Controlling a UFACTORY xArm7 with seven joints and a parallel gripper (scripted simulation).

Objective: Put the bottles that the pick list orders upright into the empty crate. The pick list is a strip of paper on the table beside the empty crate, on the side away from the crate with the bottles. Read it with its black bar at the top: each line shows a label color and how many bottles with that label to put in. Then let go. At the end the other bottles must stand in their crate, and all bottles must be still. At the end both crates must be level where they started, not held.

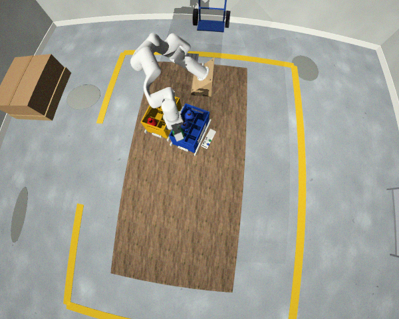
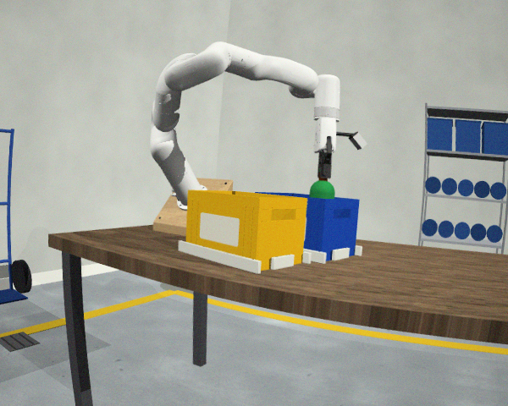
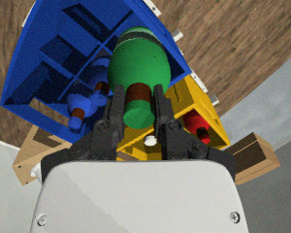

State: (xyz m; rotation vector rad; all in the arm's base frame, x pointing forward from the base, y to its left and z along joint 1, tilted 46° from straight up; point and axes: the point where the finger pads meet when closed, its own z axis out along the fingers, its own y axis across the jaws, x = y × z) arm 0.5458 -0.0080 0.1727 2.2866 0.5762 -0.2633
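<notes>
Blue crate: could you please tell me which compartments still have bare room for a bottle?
In the blue plastic crate, the far compartments look bare. The near side is crowded: the green-bodied bottle held by the gripper enters one cell, beside a blue bottle.
</notes>
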